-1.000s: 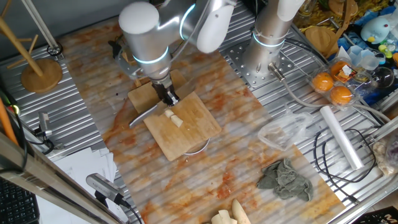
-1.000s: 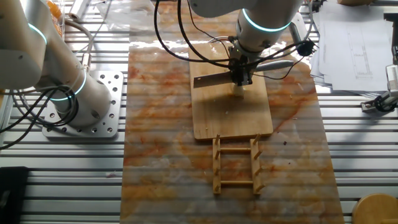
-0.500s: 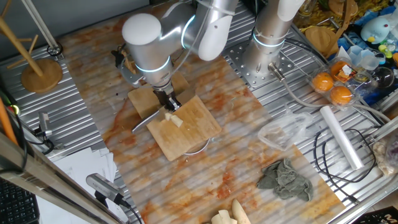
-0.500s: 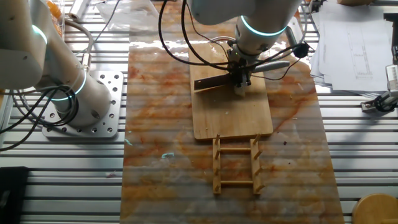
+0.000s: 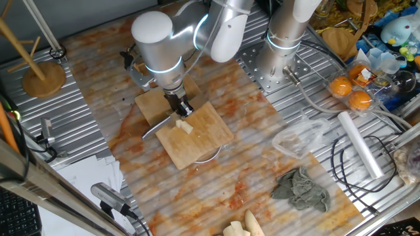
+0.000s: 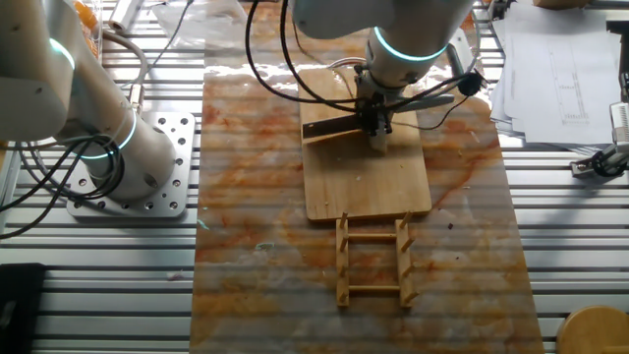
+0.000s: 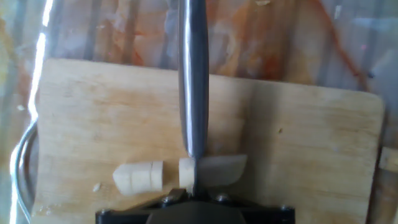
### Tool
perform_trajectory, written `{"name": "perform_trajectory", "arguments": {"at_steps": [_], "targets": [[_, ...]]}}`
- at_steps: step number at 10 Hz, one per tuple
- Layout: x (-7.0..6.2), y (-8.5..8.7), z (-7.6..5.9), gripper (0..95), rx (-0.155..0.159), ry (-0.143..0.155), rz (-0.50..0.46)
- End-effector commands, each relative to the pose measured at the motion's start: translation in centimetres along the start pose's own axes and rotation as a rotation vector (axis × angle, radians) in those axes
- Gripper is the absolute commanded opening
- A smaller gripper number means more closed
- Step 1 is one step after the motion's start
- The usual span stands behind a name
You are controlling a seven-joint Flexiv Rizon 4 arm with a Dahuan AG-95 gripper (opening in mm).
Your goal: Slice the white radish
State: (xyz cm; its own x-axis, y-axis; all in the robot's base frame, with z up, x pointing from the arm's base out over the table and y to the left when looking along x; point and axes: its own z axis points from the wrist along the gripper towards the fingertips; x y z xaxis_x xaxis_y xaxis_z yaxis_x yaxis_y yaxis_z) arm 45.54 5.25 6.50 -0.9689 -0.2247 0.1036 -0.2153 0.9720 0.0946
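Right under the camera, the gripper is clamped on the knife, blade edge-down so it bites straight across the white radish. The stick lies crosswise on the cutting board, one cut piece already sitting just left of the blade (a slice done, more to go, I'd judge). Further off, a wooden rack stands beside the board on the desk.

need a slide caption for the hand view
Knife held by the gripper crosses the white radish on the wooden cutting board.
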Motion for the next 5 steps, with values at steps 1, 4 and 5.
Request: {"name": "perform_trajectory", "arguments": {"at_steps": [1,4,5], "targets": [[0.38,-0.15,-0.33,0.0,0.03,-0.011,-0.026],[-0.21,-0.96,-0.86,0.0,0.029,-0.01,-0.024],[-0.44,-1.11,-1.1,0.0,0.027,-0.011,-0.02]]}}
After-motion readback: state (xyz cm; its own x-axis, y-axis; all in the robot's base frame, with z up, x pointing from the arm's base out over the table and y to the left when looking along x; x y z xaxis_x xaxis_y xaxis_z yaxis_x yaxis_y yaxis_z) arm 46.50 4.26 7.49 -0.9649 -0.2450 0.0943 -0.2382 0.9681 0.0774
